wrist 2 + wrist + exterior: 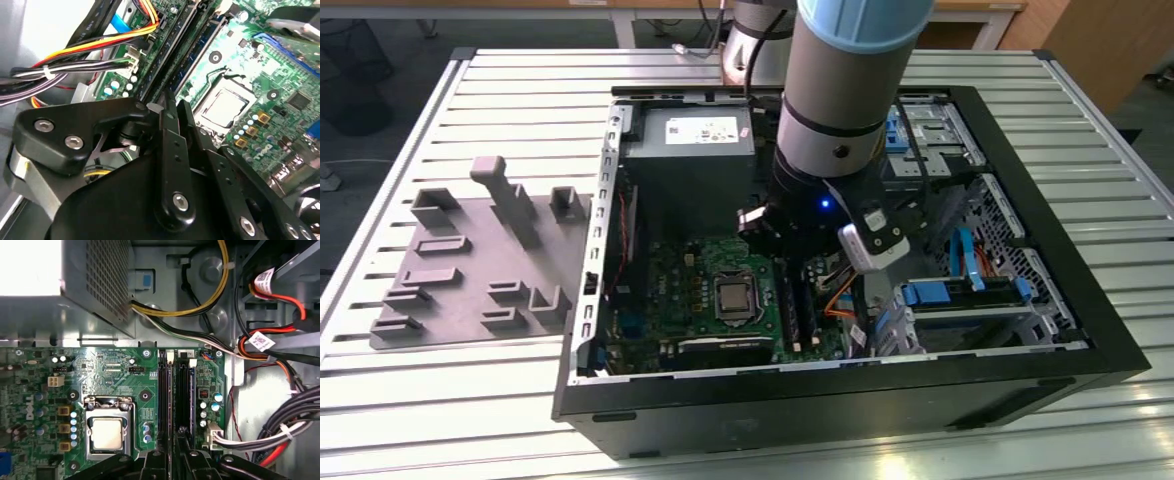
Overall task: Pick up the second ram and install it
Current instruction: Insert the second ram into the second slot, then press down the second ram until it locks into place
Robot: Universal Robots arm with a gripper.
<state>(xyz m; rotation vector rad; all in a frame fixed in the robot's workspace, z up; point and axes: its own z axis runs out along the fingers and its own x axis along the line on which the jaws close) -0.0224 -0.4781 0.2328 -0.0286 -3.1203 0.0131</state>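
The second ram [185,395] stood on edge in the black slots of the motherboard [115,371], just beside the processor socket [107,432]. We saw the gripper [175,446] right over its middle, its fingers [169,107] drawn together, though we could not tell whether they touched the stick. All this sat inside the open computer case [854,405] on the slatted counter [467,400].

I'm looking at the case [1067,330] lying open on the table [520,80], with the fixture tray [467,260] beside it toward the exterior view's left. Inside, the motherboard [115,385] is sitting next to the power supply [687,150]; the slots [175,395] are running beside the processor [106,432], cables [280,435] lying on their other side.
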